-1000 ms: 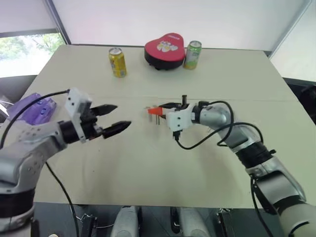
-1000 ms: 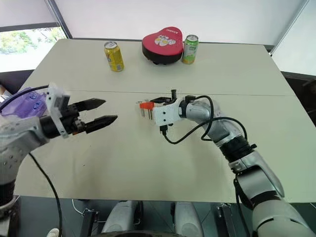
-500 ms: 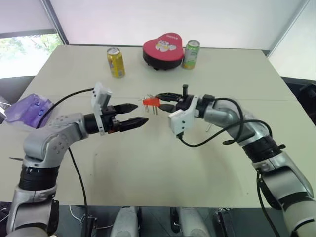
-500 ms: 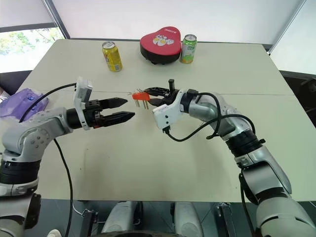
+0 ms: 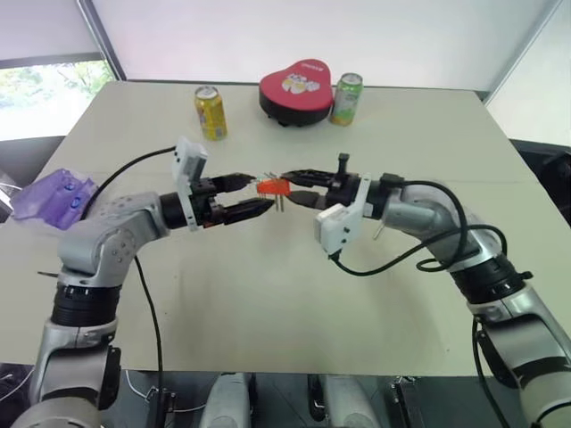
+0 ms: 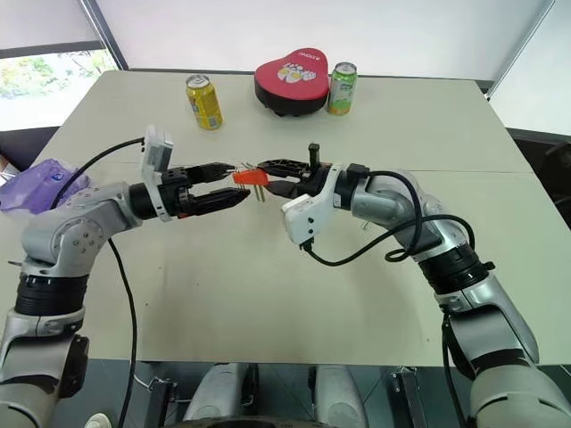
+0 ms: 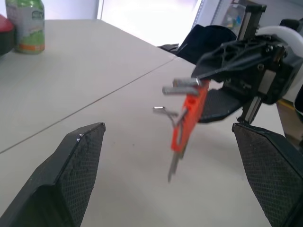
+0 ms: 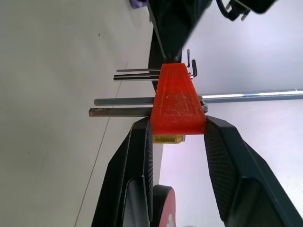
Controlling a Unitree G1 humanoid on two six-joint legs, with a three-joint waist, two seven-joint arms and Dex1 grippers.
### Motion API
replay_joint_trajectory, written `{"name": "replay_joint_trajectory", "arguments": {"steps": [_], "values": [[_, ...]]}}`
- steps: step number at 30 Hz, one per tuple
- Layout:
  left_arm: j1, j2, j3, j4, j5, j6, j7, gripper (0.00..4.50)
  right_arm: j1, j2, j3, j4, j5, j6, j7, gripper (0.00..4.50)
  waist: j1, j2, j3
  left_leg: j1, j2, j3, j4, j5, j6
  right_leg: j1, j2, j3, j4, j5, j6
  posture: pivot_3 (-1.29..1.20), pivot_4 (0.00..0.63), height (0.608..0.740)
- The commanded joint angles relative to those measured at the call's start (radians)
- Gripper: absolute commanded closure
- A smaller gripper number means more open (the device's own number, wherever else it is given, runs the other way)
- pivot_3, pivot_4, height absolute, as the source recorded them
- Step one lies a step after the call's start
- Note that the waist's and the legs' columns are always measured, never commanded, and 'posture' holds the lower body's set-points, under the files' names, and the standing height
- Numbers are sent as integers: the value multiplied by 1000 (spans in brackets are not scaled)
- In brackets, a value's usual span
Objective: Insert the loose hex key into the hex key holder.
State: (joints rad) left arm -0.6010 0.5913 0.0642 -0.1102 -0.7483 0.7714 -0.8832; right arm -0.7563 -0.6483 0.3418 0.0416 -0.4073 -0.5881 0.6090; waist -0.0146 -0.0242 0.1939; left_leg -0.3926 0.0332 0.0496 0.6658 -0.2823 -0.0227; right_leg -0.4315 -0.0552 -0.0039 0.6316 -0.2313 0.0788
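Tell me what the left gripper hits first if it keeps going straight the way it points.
Most likely the red-orange plastic hex key holder with its grey metal keys, clamped in the right gripper. The open left gripper points right at it; the remaining gap is hard to judge.

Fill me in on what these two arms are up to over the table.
The right hand is shut on the hex key holder, a small red-orange block with thin metal keys sticking out, held up above the table. The left hand is open, level with the holder, its fingers on either side of the block's end but not closed on it. At the far end of the table stand a yellow can, a red heart-shaped tin and a green can.
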Motion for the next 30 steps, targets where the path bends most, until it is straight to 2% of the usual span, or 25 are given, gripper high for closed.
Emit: {"name": "replay_joint_trajectory", "arguments": {"steps": [1, 13, 16, 23, 30], "values": [[-22, -8, 17, -9, -2, -17, -8, 0, -9, -8, -45, -43, 40, -3, 8, 3516, -1, 0, 0, 0, 0, 0, 0, 0, 0, 0, 0, 0, 0, 0, 0, 0, 150, 740], [-26, -44, 19, -7, -9, -19, -7, 0, -5, -8, -53, -62, 67, 4, 34, 3516, 0, 0, 0, 0, 0, 0, 0, 0, 0, 0, 0, 0, 0, 0, 0, 0, 150, 740], [-24, -58, 20, -14, -12, -15, 1, 892, -2, -9, -55, -69, 73, 7, 40, 3516, 1, 0, 0, 0, 0, 0, 0, 0, 0, 0, 0, 0, 0, 0, 0, 0, 150, 740], [-27, -86, 19, -15, -11, -17, 11, 4407, 9, -9, -64, -92, 76, 20, 51, 3516, 1, 0, 0, 0, 0, 0, 1, 0, 0, 0, 0, 0, 0, 0, 0, 0, 150, 740], [-25, -97, 11, -22, -4, -26, 14, 4467, 31, -14, -64, -108, 80, 27, 74, 3516, 1, 0, 0, 0, 0, 0, 1, 0, 0, 0, 0, 0, 0, 0, 0, 0, 150, 740]]}}
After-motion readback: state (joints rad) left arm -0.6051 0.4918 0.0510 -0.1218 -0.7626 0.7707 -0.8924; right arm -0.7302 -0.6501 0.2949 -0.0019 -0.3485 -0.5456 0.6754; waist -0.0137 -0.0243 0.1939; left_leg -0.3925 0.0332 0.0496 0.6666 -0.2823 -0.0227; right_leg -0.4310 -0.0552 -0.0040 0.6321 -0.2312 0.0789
